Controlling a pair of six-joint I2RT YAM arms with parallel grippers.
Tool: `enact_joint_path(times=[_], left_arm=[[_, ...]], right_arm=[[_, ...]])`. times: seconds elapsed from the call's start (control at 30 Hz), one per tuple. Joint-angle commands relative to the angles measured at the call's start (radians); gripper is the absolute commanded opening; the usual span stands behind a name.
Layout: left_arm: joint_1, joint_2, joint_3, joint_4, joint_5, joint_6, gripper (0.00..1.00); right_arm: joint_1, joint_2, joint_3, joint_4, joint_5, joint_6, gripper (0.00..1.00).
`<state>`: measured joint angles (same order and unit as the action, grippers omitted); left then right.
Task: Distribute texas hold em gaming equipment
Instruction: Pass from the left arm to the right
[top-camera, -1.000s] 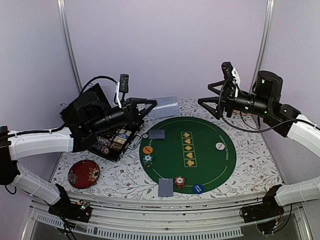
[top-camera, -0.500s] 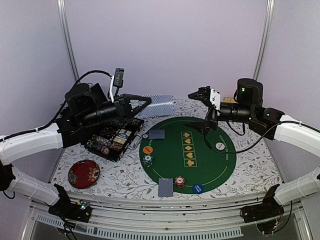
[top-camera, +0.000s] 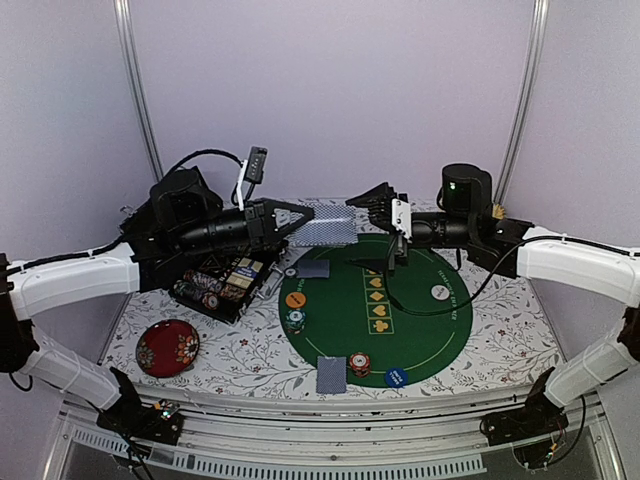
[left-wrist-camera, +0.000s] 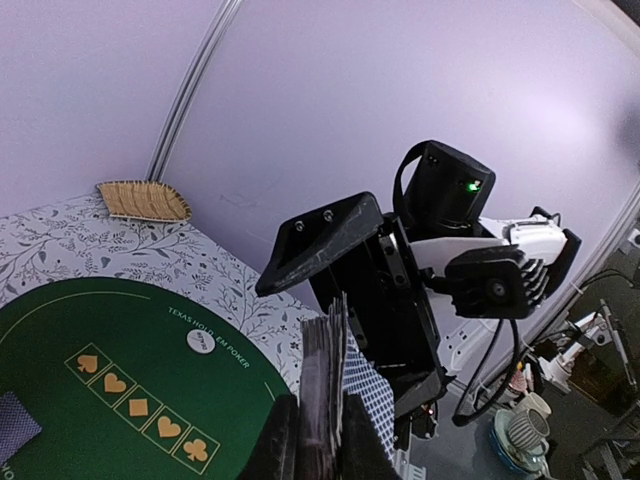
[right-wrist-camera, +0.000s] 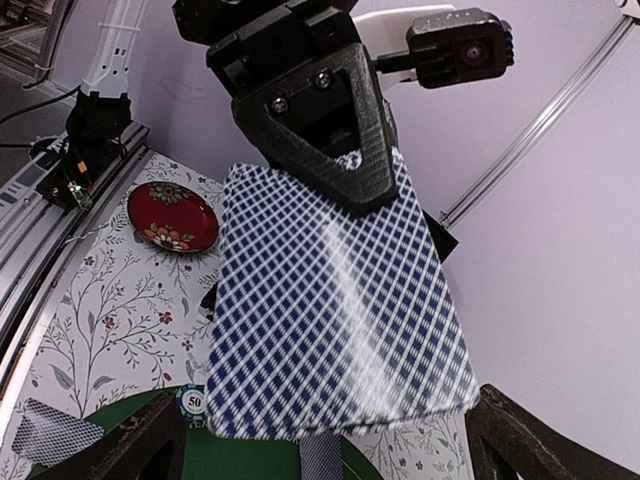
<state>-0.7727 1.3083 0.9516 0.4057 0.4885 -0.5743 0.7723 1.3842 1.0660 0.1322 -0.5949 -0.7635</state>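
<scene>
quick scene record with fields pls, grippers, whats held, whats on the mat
left gripper: shut on deck of cards, raised off the table
right gripper: open, facing the deck
green mat: two face-down cards, green chip stack, red chip stack, orange disc, white disc, blue disc
off mat: chip case, red floral dish

This is looking like a robotics lab booth: plain lilac panels (top-camera: 330, 90) and metal posts (top-camera: 137, 90) are walling in a table (top-camera: 500, 345), while two cabled arms (top-camera: 70, 283) are sitting bolted along its front rail (top-camera: 330, 455).
</scene>
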Motion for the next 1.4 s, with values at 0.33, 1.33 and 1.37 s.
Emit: enact_joint_path(times=[0.33, 1.33, 1.37], left_arm=[[0.011, 0.035, 0.017, 0.083, 0.033, -0.044, 0.00], [0.031, 0.066, -0.016, 0.132, 0.061, -0.093, 0.00], [0.031, 0.067, -0.017, 0.133, 0.061, -0.093, 0.00]], right_arm=[[0.032, 0.113, 0.096, 0.094, -0.073, -0.003, 0.90], [0.063, 0.154, 0.128, 0.082, 0.012, -0.046, 0.71], [0.062, 0.154, 0.128, 0.081, 0.014, -0.046, 0.66]])
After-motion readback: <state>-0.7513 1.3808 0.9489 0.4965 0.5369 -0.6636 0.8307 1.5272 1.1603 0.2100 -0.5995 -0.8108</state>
